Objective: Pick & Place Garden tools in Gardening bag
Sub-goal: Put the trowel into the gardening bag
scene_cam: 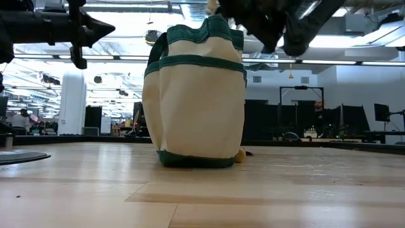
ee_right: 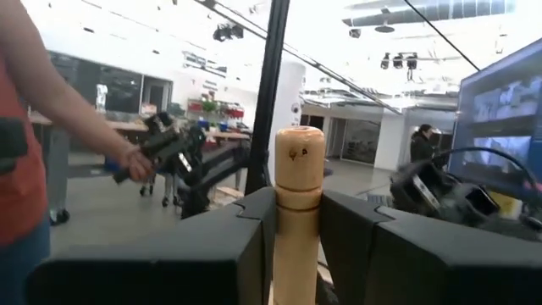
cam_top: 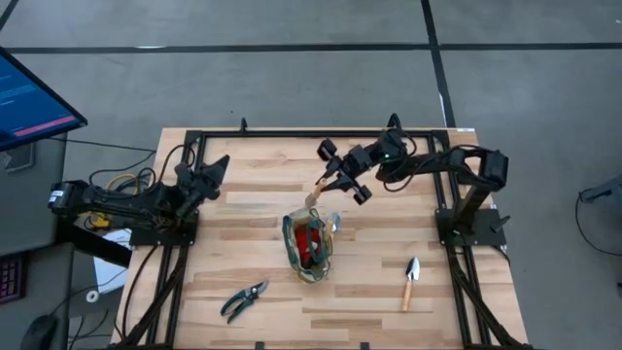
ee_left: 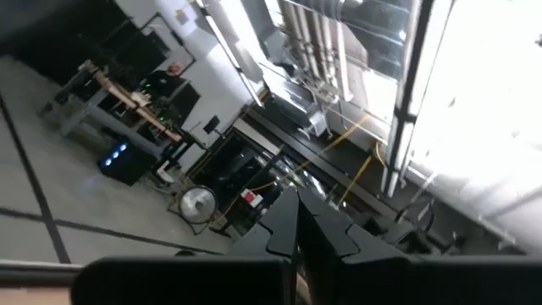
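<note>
The olive-and-tan gardening bag (cam_top: 309, 249) stands upright on its base mid-table, also in the low view (scene_cam: 195, 95), with a small red item (cam_top: 311, 238) inside. My right gripper (cam_top: 328, 187) is above the bag's far rim, shut on a wooden-handled tool (cam_top: 314, 198). The tool's head is hidden. A silver piece (cam_top: 333, 226) shows at the bag's right rim. A trowel (cam_top: 411, 282) lies flat at the near right. Dark-handled pruning shears (cam_top: 243, 299) lie at the near left. My left gripper (cam_top: 216, 167) is shut and empty at the far left. My right gripper pinches the tool's light wooden handle (ee_right: 298, 222) between its two fingers (ee_right: 246, 229), a little below the rounded free end (ee_right: 298, 142). The free end sticks out past the fingers. The tool is lifted clear of the table, above the bag; the rest of it reaches down toward the bag's rim.
A black metal frame (cam_top: 292, 133) runs around the table's edges. A small yellowish thing (scene_cam: 240, 154) lies at the bag's base. A person (ee_right: 25, 152) stands in the room beyond the table. Bare wood lies between the bag and the near edge.
</note>
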You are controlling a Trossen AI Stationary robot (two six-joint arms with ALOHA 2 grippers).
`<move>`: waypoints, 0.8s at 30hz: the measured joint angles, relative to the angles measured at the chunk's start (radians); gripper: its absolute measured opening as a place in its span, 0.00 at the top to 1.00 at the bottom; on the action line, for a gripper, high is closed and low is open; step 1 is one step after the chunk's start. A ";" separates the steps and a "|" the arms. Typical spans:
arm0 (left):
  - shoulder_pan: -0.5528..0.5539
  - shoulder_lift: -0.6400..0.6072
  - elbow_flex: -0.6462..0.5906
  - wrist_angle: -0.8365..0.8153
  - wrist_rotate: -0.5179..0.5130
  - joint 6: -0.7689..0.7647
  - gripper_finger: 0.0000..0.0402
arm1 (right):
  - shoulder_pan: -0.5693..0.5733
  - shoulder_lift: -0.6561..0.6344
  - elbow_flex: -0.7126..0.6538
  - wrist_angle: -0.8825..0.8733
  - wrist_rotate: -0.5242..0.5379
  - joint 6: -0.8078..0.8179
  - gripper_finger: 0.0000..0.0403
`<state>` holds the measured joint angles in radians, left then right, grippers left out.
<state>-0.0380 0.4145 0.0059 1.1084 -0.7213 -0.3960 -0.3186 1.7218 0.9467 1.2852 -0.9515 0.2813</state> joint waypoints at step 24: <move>-0.021 0.035 0.000 -0.035 0.468 0.082 0.60 | 0.309 0.036 0.394 -0.790 0.433 -0.169 0.84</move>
<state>-0.0593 0.4492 0.0061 1.0737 -0.2531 -0.3140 -0.0099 1.7576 1.3407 0.4947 -0.5189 0.1124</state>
